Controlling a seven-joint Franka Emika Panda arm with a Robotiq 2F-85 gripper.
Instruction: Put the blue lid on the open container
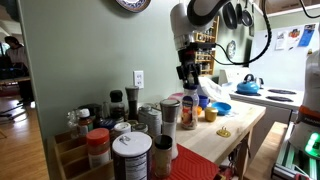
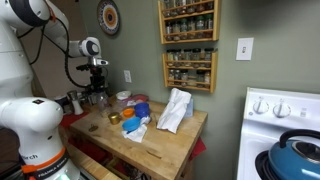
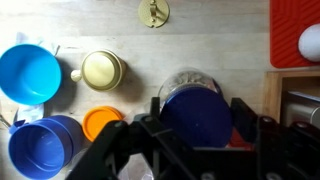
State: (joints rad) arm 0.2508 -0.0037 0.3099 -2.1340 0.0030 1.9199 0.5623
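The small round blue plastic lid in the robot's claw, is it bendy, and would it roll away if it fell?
Probably stiff: the small round blue plastic lid looks flat and unbent between the fingers of the gripper. It is small and plastic, so likely light. Being a disc, it might roll on its edge if dropped onto the wooden table.

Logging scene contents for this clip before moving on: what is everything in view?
blue lid: one, blue, between the end effector's fingers
open container: one, translucent, under the lid
blue bowl: one, blue, on the wooden table
blue cup: one, blue, near the bowl
orange disc: one, orange, table
gold cup: one, gold, beside the bowl
white cloth: one, white, table
blue kettle: one, blue, stove
spice racks: two, wooden, wall
end effector: one, black, gripping the lid
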